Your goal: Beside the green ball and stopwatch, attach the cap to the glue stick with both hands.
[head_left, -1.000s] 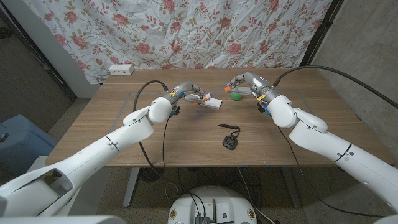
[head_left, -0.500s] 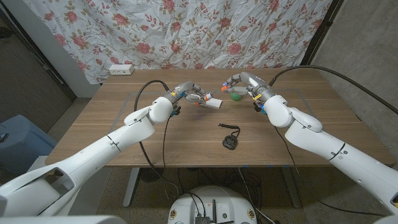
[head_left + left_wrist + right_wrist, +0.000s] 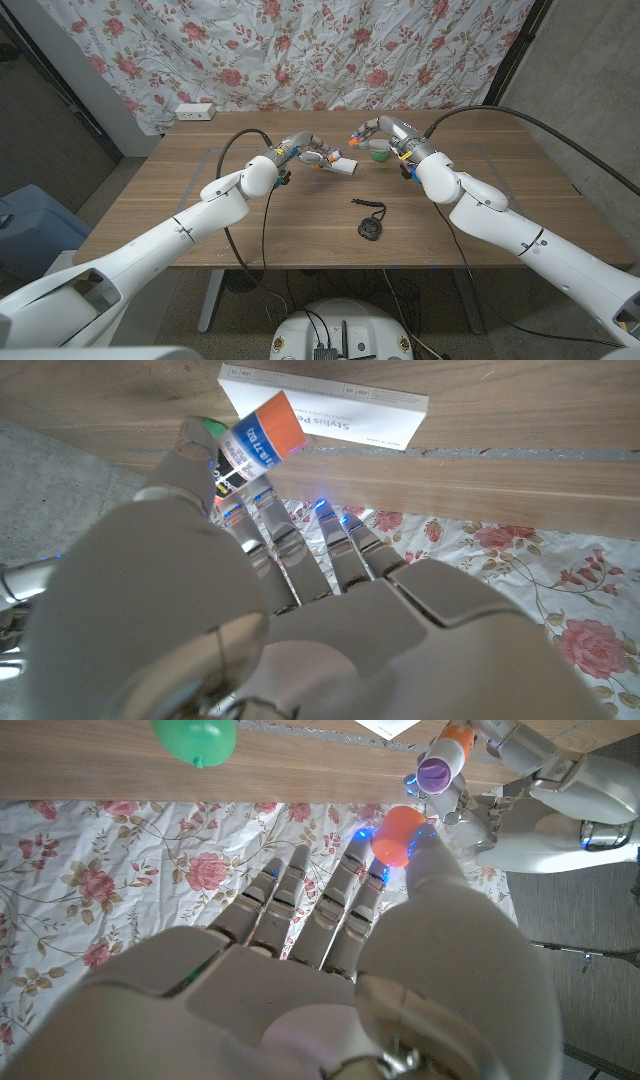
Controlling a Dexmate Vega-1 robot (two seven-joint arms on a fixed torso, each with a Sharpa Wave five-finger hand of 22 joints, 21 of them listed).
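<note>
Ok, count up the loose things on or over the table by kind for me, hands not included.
Glue stick: 1
Orange cap: 1
Green ball: 1
Stopwatch: 1
White box: 1
Total: 5

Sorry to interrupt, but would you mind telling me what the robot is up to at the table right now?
It is putting a cap on a glue stick. The left robot hand holds the glue stick over a white box, open end towards the other hand. The right robot hand pinches the orange cap close by, not yet on. A green ball and a stopwatch lie on the table.
</note>
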